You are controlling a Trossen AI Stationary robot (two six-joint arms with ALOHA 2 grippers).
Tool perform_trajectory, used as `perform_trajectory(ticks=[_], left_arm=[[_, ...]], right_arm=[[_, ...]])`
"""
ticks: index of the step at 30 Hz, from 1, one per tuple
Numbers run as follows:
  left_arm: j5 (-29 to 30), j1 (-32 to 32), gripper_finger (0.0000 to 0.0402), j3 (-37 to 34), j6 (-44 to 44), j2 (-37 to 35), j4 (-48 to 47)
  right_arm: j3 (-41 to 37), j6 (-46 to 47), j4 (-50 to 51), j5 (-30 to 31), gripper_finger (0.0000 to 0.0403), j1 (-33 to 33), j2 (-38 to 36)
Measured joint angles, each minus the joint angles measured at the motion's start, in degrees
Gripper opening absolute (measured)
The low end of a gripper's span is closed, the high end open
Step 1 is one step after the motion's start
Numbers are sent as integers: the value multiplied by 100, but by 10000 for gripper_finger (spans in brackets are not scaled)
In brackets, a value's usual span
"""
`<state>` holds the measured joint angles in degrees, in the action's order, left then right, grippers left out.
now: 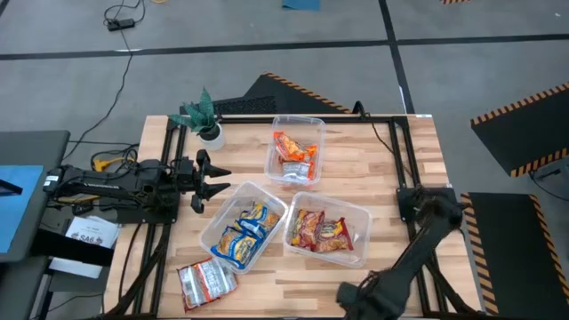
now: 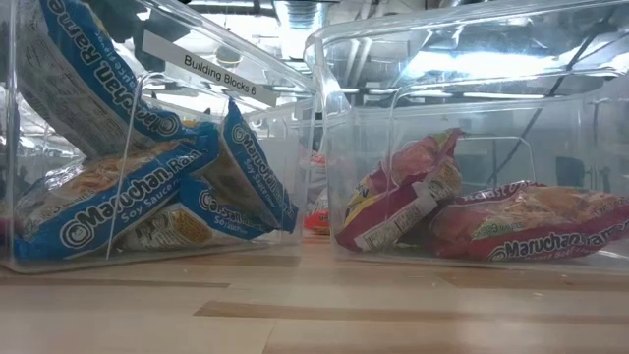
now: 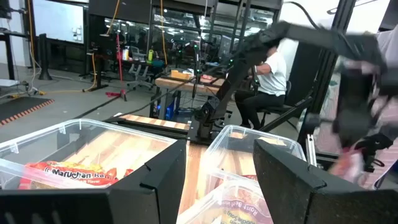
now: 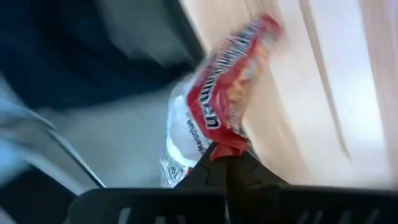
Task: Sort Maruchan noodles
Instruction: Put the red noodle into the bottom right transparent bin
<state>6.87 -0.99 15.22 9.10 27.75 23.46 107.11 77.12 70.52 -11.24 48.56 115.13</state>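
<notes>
The right gripper (image 4: 227, 152) is at the table's near edge, its jaws closed flat together on the lower edge of a red-and-silver crinkly plastic ramen packet (image 4: 217, 106). The packet hangs out beyond the fingertips, pinched by one edge, probably because a flat pouch gives little else to bite on. In the high view this gripper is at the bottom edge and its catch is hidden.

The left gripper (image 1: 206, 180) waits with its fingers spread and nothing between them, just short of the clear plastic tub of yellow-and-blue packets (image 1: 244, 229), so it keeps clear of the working side.

The tubs each hold one colour, which is the point of the sort: a clear tub of orange packets (image 1: 295, 151) lies well beyond the left jaws, and a clear tub of red-and-maroon packets (image 1: 327, 231) stands beside the blue one. Two red-and-silver packets (image 1: 206, 282) lie loose on the wooden table (image 1: 418, 160) near the front edge, unsorted. The held packet likely belongs with the red tub.
</notes>
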Motion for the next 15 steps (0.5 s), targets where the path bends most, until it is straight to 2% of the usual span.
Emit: perform_trajectory(ticks=[4, 8, 12, 15], left_arm=[[0, 0, 174, 0, 0, 0, 1], [0, 0, 174, 0, -2, 0, 1], [0, 0, 174, 0, -2, 0, 1], [0, 0, 174, 0, -2, 0, 1]], right_arm=[[114, -363, -972, 1449, 6, -159, -747], [192, -1675, -1546, 2629, 6, -301, -1287], [250, -2885, -1383, 3596, 6, -462, -1693], [250, -3223, -909, 4063, 6, -623, -1834]])
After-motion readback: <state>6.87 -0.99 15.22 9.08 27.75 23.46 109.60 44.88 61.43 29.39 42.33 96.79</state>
